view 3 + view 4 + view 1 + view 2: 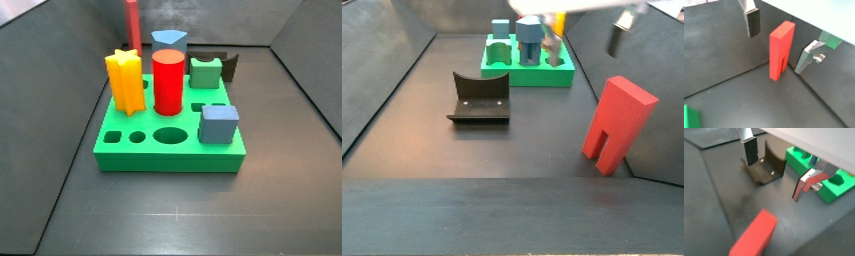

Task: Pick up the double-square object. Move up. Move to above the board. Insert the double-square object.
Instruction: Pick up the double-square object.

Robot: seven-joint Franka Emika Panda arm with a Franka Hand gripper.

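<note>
Salmon-red double-square object [617, 122]: upright on the dark floor, well apart from the board [171, 150], partly hidden behind a peg in a side view [132, 22]; gripper [781, 42]: above it, fingers [752, 22] spread wide, holding nothing; one finger partly cut off in a side view; fixture [480, 98] near the board.

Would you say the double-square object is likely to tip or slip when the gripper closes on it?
The double-square object stands tall on a narrow slotted foot, so a side nudge would probably tip it. Its flat, stiff-looking faces should suit the gripper, open around it in a wrist view.
</note>
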